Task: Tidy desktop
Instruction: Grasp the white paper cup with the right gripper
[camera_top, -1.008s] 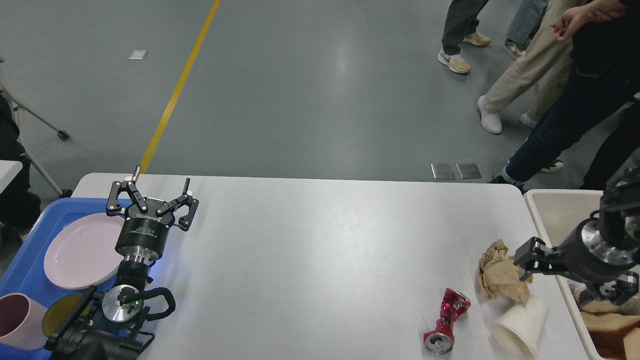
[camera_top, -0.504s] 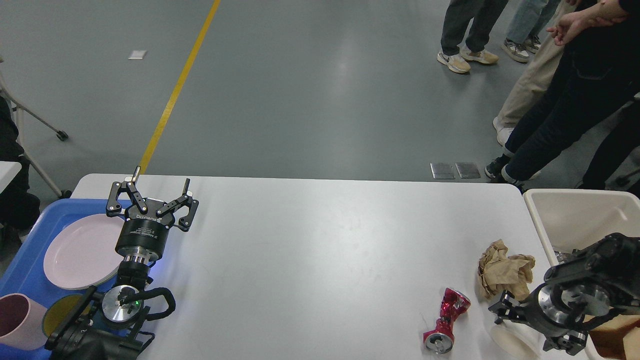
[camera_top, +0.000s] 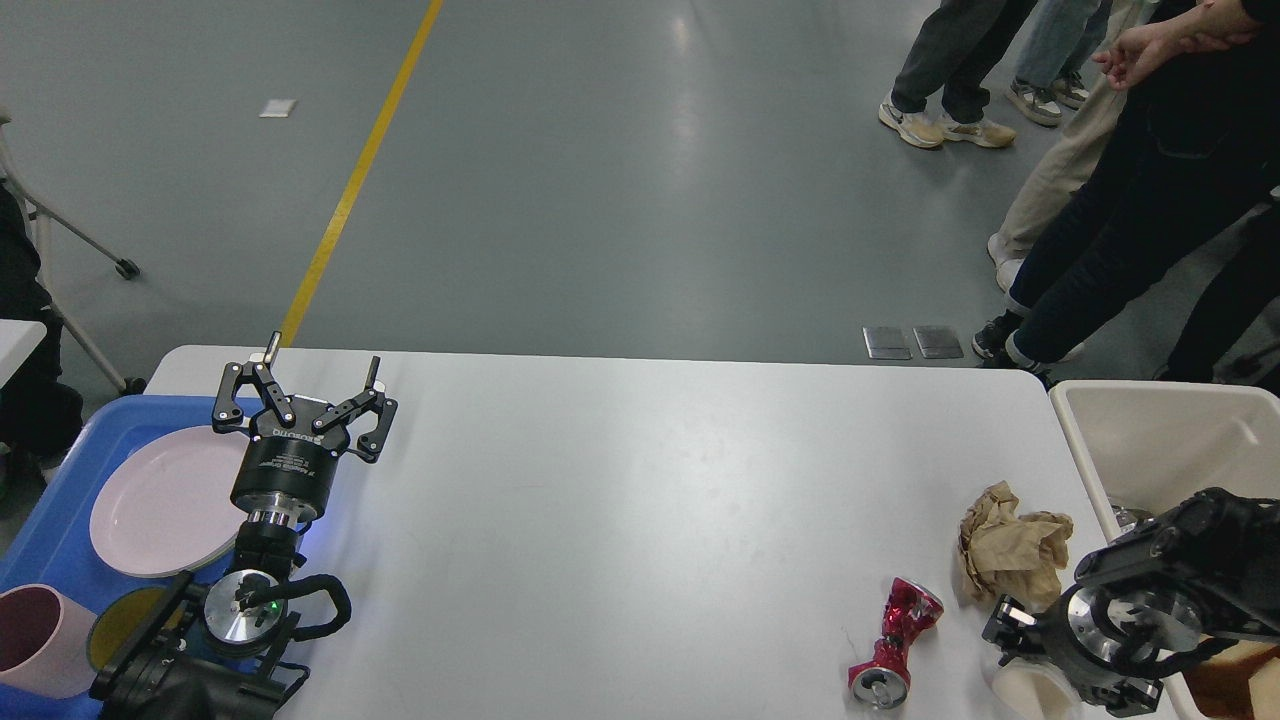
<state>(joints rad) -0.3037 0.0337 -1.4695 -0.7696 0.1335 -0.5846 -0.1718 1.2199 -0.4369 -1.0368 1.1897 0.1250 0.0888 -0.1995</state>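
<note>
Head view: at the near edge, about 7 o'clock, the left arm rises from a silver-capped joint toward 12 o'clock, ending in the left pincer (camera_top: 322, 382), whose two fingers stand spread apart with nothing between them. White lettering runs across the pincer's black body, too small to read. Left of that arm, at 8 o'clock, a blue tray (camera_top: 45, 525) beside the bench carries a pink cup (camera_top: 38, 640), a yellow dish (camera_top: 118, 625) partly hidden by the arm, and a pale pink plate (camera_top: 160, 500).

At 4 o'clock the right arm comes in low from the right edge. The right pincer (camera_top: 1012, 640) is seen end-on and dark, pressed against a white paper cup (camera_top: 1030, 690) lying on its side at the bench's near right corner; whether its fingers are closed on the cup cannot be told. The arm's bulk covers most of that cup.

Just left of the cup lies a crushed red can (camera_top: 895, 640). Just beyond the pincer sits a crumpled brown paper wad (camera_top: 1010, 545). A beige bin (camera_top: 1150, 440) stands beside the bench's right edge.

The white bench (camera_top: 650, 500) fills the lower half of the view, its middle bare.

Farther off, the grey floor bears a yellow line (camera_top: 360, 170), and several people's legs stand at 2 o'clock.
</note>
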